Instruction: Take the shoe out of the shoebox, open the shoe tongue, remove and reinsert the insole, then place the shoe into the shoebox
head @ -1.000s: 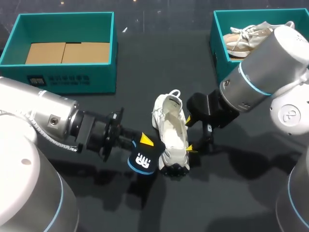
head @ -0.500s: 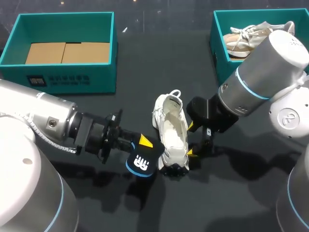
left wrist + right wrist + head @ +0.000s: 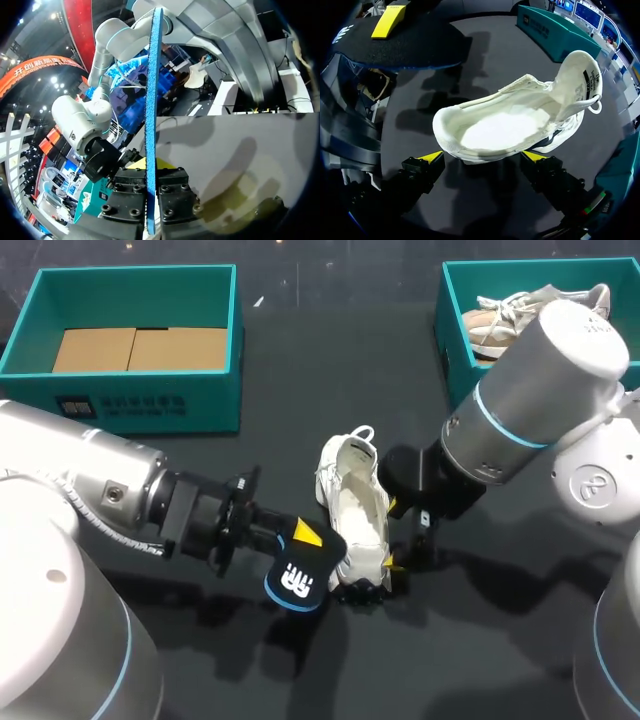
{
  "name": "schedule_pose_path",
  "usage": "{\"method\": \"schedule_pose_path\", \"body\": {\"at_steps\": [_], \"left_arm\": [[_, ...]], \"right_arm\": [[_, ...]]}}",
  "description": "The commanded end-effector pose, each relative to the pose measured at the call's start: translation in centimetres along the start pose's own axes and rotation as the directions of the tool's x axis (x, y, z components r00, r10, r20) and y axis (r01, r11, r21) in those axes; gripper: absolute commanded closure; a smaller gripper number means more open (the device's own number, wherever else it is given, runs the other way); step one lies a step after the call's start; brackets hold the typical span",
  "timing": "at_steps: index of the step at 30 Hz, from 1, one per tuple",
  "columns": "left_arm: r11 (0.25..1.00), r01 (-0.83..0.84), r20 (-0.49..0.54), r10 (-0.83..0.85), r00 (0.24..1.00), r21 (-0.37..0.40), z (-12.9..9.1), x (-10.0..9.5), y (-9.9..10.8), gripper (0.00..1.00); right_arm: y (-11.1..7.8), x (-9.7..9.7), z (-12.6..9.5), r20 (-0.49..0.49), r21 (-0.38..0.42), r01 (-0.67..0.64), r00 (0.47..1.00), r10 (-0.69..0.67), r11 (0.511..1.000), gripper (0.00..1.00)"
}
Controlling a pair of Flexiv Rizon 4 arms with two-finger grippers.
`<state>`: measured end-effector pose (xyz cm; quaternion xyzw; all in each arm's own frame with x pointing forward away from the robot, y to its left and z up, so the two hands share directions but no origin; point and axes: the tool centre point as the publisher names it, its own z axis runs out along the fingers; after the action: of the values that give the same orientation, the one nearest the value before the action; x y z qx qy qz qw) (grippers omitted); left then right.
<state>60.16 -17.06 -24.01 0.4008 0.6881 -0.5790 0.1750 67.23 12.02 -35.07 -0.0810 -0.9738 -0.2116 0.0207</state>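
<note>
Two arms meet at the middle of the dark table (image 3: 330, 390) in the head view. The left gripper (image 3: 300, 545) is clamped on a black, blue-edged insole (image 3: 295, 582), which hangs out past its fingers, just beside the heel of the white shoe (image 3: 358, 510). The shoe lies on the table with its opening up. The right gripper (image 3: 392, 535) sits at the shoe's right side, its fingers spread wide along the shoe's length. A teal shoebox (image 3: 150, 405) lined with cardboard (image 3: 135, 348) and a second teal box (image 3: 452, 350) holding a beige shoe (image 3: 505, 325) stand well apart from both grippers.

From the left wrist, the left gripper (image 3: 150, 170) has its fingers closed on the insole (image 3: 151, 100), seen edge-on and running straight ahead from between them.

From the right wrist, the right gripper (image 3: 482, 156) is spread open, with the white shoe (image 3: 505, 125) just ahead of its fingertips (image 3: 431, 157). The shoe's inside is bare and white. Beyond the shoe's heel, the insole (image 3: 410, 47) hangs under the left gripper's fingertip (image 3: 390, 21).
</note>
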Motion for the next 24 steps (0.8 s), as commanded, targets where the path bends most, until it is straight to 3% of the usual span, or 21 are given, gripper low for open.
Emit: {"method": "schedule_pose_path", "body": {"at_steps": [1, 24], "left_arm": [[1.000, -0.001, -0.007, 0.001, 1.000, 0.004, 0.4, -0.3, 0.2, 1.00], [0.999, 0.019, -0.026, -0.018, 0.999, 0.039, 2.4, -0.7, 0.2, 1.00]], "right_arm": [[-0.2, 0.7, 0.1, 0.025, 0.000, 0.004, 1.000, -0.004, 1.000, 0.00], [-0.8, -0.2, 0.1, 0.053, 0.011, -0.017, 0.998, 0.016, 1.000, 0.00]]}}
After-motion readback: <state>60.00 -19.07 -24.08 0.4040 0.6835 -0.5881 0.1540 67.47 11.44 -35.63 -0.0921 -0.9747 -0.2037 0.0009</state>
